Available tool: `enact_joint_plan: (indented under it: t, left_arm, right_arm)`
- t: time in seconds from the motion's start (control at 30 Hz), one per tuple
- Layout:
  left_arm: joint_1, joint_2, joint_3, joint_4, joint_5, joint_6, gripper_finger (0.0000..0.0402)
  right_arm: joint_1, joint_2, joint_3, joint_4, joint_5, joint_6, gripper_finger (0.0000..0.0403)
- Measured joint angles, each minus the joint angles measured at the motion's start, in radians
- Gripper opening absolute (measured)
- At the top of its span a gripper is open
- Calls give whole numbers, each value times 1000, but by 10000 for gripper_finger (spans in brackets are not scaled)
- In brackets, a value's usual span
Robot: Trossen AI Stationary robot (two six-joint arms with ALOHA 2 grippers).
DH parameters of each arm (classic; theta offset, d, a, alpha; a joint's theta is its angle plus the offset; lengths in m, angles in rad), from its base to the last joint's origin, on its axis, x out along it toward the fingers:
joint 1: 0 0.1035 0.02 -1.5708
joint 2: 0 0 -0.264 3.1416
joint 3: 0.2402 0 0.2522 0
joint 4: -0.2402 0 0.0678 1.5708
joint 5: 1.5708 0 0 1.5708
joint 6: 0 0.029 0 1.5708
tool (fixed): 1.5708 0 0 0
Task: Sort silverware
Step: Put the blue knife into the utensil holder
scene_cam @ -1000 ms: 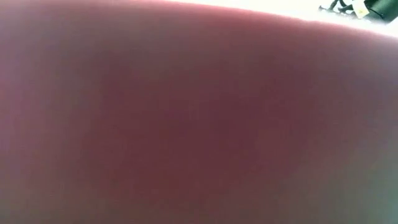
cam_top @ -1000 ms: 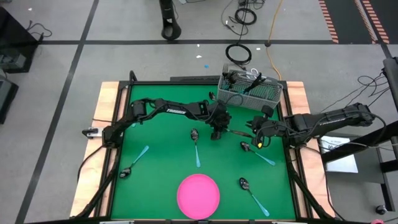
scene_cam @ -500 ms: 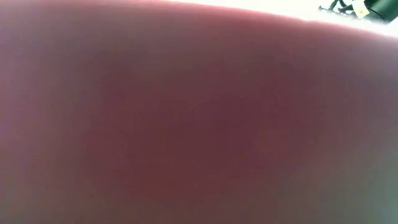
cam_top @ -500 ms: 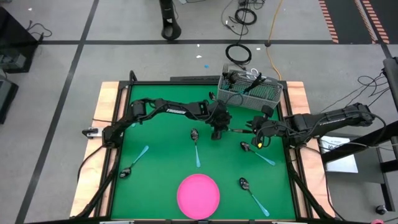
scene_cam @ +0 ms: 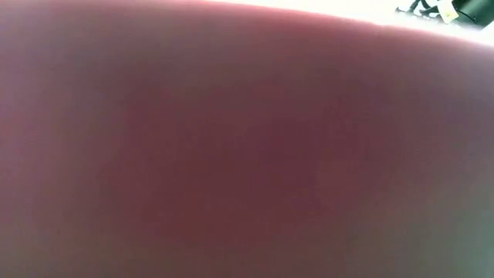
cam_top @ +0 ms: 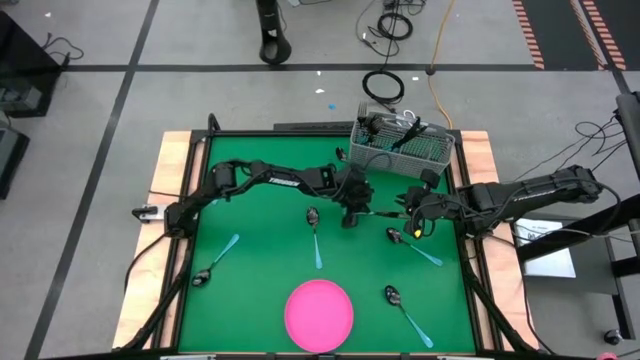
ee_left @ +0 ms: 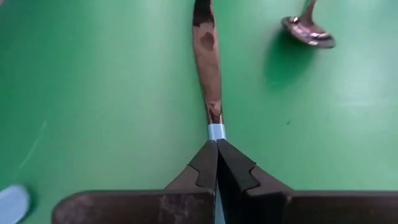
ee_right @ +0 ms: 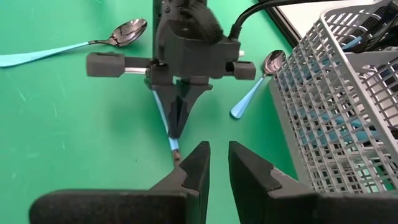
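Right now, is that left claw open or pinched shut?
Shut. In its wrist view the left gripper has both fingers pressed together on the knife's blue handle, low over the green mat.

The green mat [cam_top: 260,270] covers the table top and serves as the reference surface. A wooden border [cam_top: 172,160] frames the mat along its left and right sides. The round pink plate [cam_top: 319,314] lies flat on the mat, close to the middle of its near edge. The grey wire-mesh basket [cam_top: 400,148] stands at the mat's far edge, right of centre; its wall is an open grid [ee_right: 336,118]. Beyond the mat's far edge, a coiled black cable [cam_top: 383,87] lies on the grey floor. Right of the mat, a white paper sheet [cam_top: 545,248] lies flat. The low view shows only a blurred reddish surface.
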Motion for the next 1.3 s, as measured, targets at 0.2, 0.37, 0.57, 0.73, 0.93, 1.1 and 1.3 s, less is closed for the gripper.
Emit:
enact_joint_plan:
  t: [0.2, 0.37, 0.57, 0.73, 0.93, 1.1, 1.3]
  left_arm:
    - [-22, 0, -1, 78, -38, 9, 44]
    - [-27, 0, 0, 70, -69, 9, 100]
    - [-32, 0, 1, 110, -71, -15, 139]
    - [-60, -2, 3, 172, -89, -14, 146]
    - [-64, 5, 3, 175, -131, -10, 146]
    - [-58, 37, 3, 199, -131, -19, 146]
    - [-58, 55, 4, 185, -138, -25, 146]
  right_arm:
    - [0, 0, 0, 0, 0, 0, 50]
    - [0, 0, 0, 0, 0, 0, 50]
    - [0, 0, 0, 0, 0, 0, 50]
    - [0, 0, 0, 0, 0, 0, 50]
    - [0, 0, 0, 10, 0, 4, 50]
    - [0, 0, 0, 16, -2, 7, 50]
    - [0, 0, 0, 17, -4, 11, 50]
